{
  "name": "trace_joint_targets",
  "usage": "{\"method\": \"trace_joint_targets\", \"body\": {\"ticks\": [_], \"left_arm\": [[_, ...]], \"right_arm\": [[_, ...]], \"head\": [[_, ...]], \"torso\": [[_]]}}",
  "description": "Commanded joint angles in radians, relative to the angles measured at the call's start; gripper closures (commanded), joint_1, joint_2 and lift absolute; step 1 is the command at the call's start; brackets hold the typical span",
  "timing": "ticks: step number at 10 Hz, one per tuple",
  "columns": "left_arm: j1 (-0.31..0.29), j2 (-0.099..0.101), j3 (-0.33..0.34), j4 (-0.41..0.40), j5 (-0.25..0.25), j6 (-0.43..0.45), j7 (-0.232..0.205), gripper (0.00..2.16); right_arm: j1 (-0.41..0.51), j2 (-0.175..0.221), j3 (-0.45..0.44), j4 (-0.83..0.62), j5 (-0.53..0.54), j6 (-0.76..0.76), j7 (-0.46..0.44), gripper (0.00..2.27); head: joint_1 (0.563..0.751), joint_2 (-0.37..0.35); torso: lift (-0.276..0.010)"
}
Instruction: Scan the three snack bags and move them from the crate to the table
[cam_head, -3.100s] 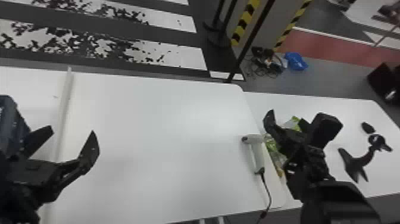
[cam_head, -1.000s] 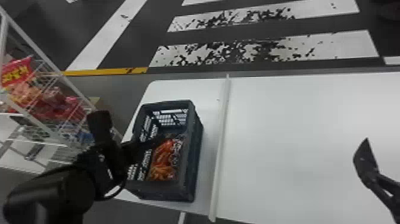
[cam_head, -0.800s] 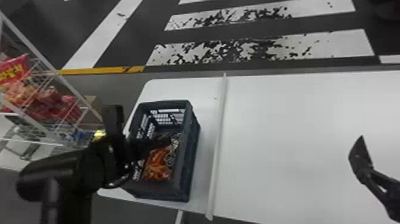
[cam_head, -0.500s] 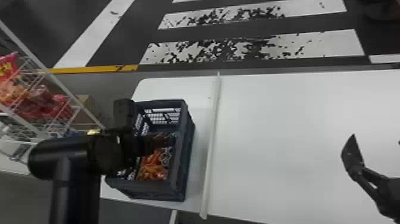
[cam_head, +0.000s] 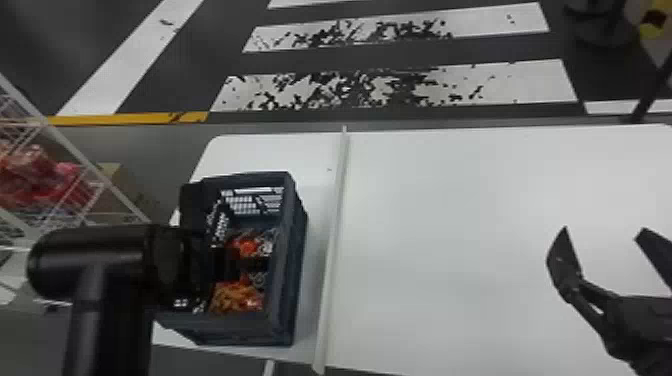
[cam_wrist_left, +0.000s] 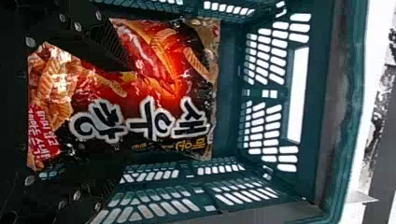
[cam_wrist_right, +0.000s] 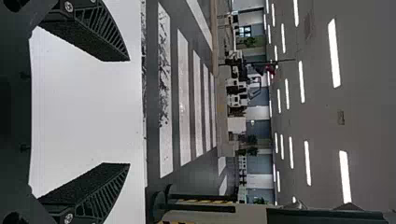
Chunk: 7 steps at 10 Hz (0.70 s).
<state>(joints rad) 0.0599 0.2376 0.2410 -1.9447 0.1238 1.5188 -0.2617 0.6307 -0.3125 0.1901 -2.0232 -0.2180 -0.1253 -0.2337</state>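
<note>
Left end of the white table (cam_head: 490, 215): the dark blue-grey plastic crate (cam_head: 295, 270) with slotted walls. Our left black two-fingered gripper (cam_wrist_left: 126, 116) is down inside it, fingers wide apart, a glossy black-and-red snack bag (cam_wrist_left: 140, 93) between them; we see no clamp on it. Step in hand, as we judge it: the pick.

To do it well, we would centre on the bag's body, lower until both pads sit well past its edges, then close slowly and evenly; a hard squeeze could crush the snacks or make the film slip. We lift straight up, minding the near and right walls, before any turn for the scan.

Bag: inside the crate, film creased and shiny, pale lettering across the black part, ridged orange snacks pictured at one end. Whether others lie beneath, we cannot tell.

Right black gripper (cam_head: 603, 232): above the table's right part, fingers well spread, nothing between.
</note>
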Motion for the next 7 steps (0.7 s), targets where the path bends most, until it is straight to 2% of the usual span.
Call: {"method": "trace_joint_targets", "body": {"ticks": [1, 2, 3, 4, 7], "left_arm": [[0.003, 0.002, 0.006, 0.016, -0.018, 0.002, -0.027, 0.55], [0.009, -0.001, 0.011, 0.015, -0.032, 0.002, -0.045, 0.85], [0.017, -0.001, 0.026, 0.004, -0.026, -0.001, -0.047, 1.39], [0.032, -0.003, 0.047, -0.031, -0.018, 0.002, -0.047, 1.71], [0.109, -0.007, 0.150, -0.184, 0.053, -0.004, -0.044, 1.72]], "right_arm": [[0.001, 0.000, 0.003, 0.000, -0.001, 0.005, 0.001, 0.08], [0.000, 0.000, 0.005, 0.000, -0.001, 0.005, -0.001, 0.08], [0.003, 0.001, 0.008, -0.003, -0.003, 0.005, -0.001, 0.08], [0.006, 0.004, 0.009, -0.006, -0.003, 0.002, -0.001, 0.08], [0.017, 0.006, 0.009, -0.028, -0.003, 0.002, -0.004, 0.08]], "head": [[0.695, 0.217], [0.695, 0.218], [0.695, 0.221], [0.695, 0.230], [0.695, 0.255]], "torso": [[-0.062], [-0.062], [-0.062], [-0.062], [-0.062]]}}
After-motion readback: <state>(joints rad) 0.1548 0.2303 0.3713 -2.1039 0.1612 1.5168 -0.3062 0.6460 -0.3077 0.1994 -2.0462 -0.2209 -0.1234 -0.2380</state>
